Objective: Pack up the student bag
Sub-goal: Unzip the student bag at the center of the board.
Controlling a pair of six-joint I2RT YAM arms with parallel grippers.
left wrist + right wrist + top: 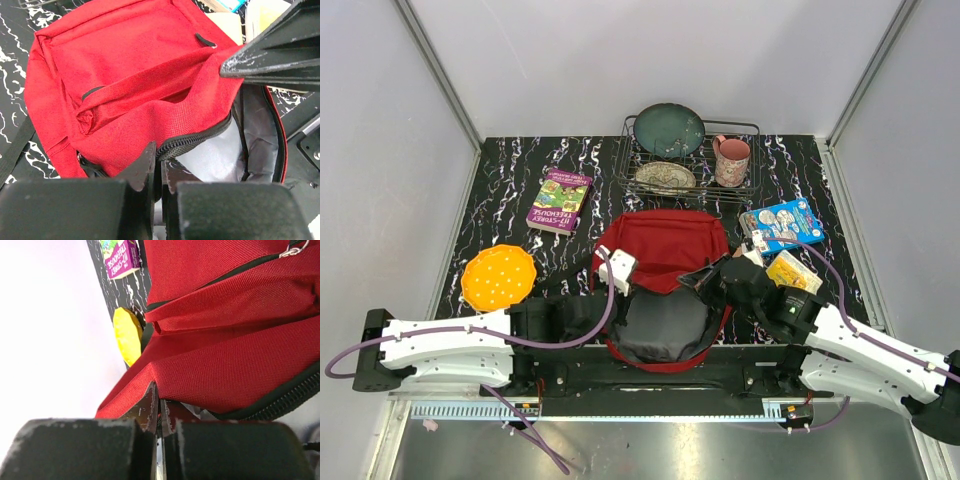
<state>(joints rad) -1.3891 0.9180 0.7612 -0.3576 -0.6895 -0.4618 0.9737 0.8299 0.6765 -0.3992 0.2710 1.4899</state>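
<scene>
The student bag (665, 248) is a red backpack lying in the middle of the table, its mouth toward the arms and open on a grey lining (660, 325). My left gripper (626, 292) is shut on the zipper edge of the opening at its left side; the left wrist view shows the jaws (159, 156) pinching the black zipper tape. My right gripper (706, 280) is shut on the red fabric edge at the right side of the opening, as the right wrist view (159, 396) shows. The edge is lifted between both grippers.
A purple book (560, 200) and an orange plate (498, 277) lie left of the bag. A wire dish rack (752, 130) behind it holds a dark green plate (668, 130), a patterned plate (665, 177) and a pink mug (731, 160). A blue book (782, 225) and a yellow packet (793, 270) lie right.
</scene>
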